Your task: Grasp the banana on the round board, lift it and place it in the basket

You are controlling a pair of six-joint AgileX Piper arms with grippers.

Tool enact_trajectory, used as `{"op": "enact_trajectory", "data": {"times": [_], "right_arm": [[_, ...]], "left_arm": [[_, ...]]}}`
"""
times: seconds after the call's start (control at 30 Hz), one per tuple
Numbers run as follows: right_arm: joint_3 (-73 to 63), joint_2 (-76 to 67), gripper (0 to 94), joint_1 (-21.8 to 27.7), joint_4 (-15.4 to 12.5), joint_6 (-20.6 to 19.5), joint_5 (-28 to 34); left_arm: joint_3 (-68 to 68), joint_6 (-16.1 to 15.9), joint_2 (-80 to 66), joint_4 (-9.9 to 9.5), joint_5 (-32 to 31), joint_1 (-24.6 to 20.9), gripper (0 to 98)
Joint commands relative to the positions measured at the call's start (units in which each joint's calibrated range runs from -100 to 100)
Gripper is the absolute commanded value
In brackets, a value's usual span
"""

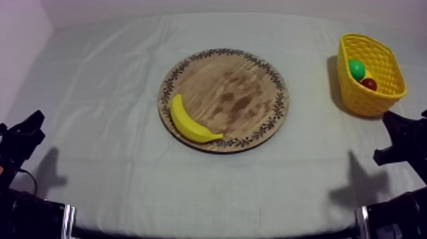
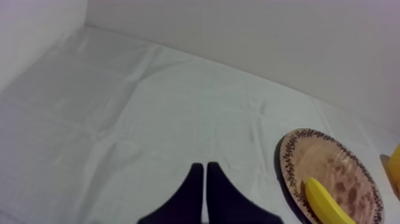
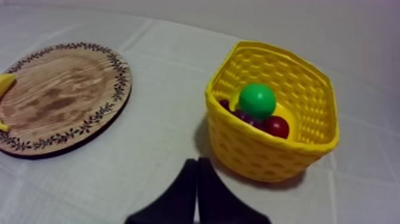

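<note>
Left arm (image 1: 19,210): black, low at the left edge of the top view. The left hand (image 1: 28,127) is at its end, angled inward and up. From the wrist, the left hand's two black fingers (image 2: 191,193) lie pressed together in a narrow wedge, with nothing between them.

Right arm (image 1: 401,216): black, low at the right edge of the top view. The right hand (image 1: 397,130) is angled inward. From the wrist, its two fingers (image 3: 187,192) lie together the same way, gripping nothing.

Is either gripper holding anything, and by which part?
Nothing is held. The left gripper and right gripper are shut on nothing; the curved yellow banana lies on the round wooden board.
</note>
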Motion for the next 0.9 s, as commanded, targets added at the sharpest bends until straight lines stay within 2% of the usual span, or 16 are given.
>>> {"op": "enact_trajectory", "data": {"times": [0.0, 0.87], "right_arm": [[0.02, -0.04, 0.2, -0.01, -0.02, -0.01, 0.18], [0.02, -0.04, 0.3, -0.1, -0.04, 0.51, 0.23]], "left_arm": [[0.0, 0.02, 0.0, 0.02, 0.0, 0.02, 0.1], [0.0, 0.02, 0.0, 0.02, 0.0, 0.02, 0.1]]}}
